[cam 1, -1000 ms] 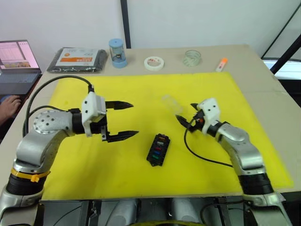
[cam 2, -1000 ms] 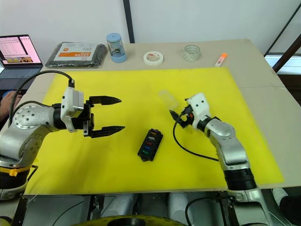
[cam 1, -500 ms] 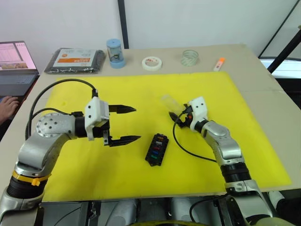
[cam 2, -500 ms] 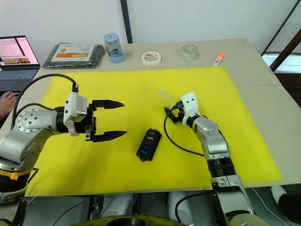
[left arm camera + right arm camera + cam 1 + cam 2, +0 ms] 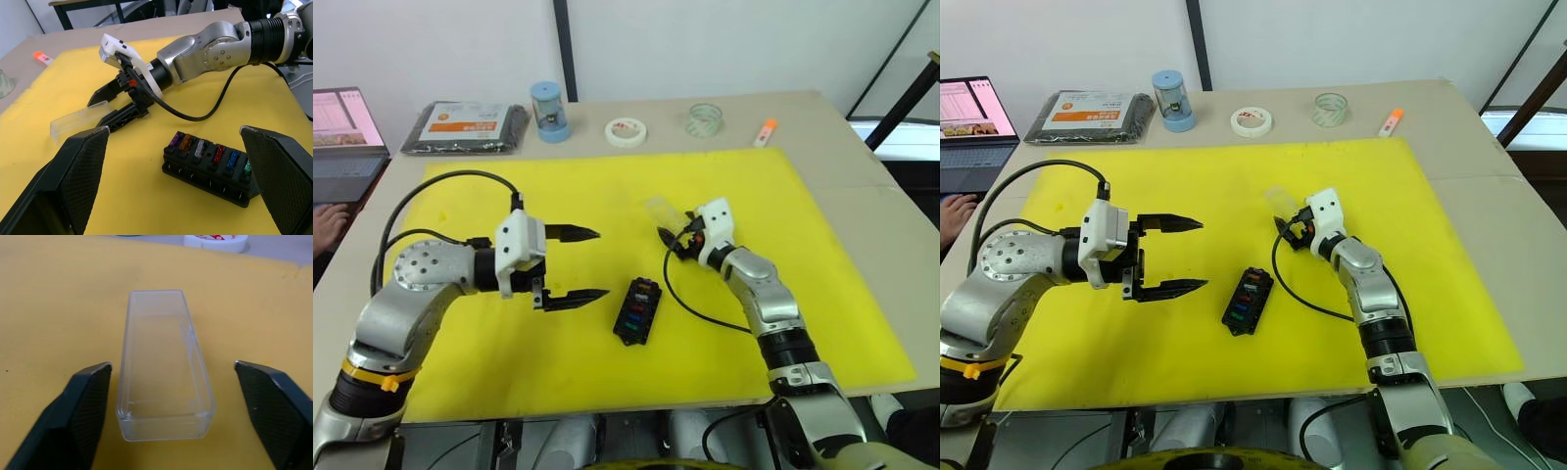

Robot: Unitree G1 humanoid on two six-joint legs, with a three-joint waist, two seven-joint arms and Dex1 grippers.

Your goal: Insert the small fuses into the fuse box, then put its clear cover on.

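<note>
The fuses (image 5: 208, 149) already sit in the fuse box (image 5: 638, 310) mid-mat, so the cover step is in hand. The right end effector (image 5: 672, 241), fingers spread, faces the clear cover (image 5: 164, 367) lying between them; next, advance and close. The left end effector (image 5: 579, 264) hovers spread beside the box.

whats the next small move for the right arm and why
Probably ease the right gripper forward a little and close on the clear cover. Its fingers are open on either side of the cover's near end, not yet touching it, and the fuse box already has its fuses seated, so only the cover remains.
</note>
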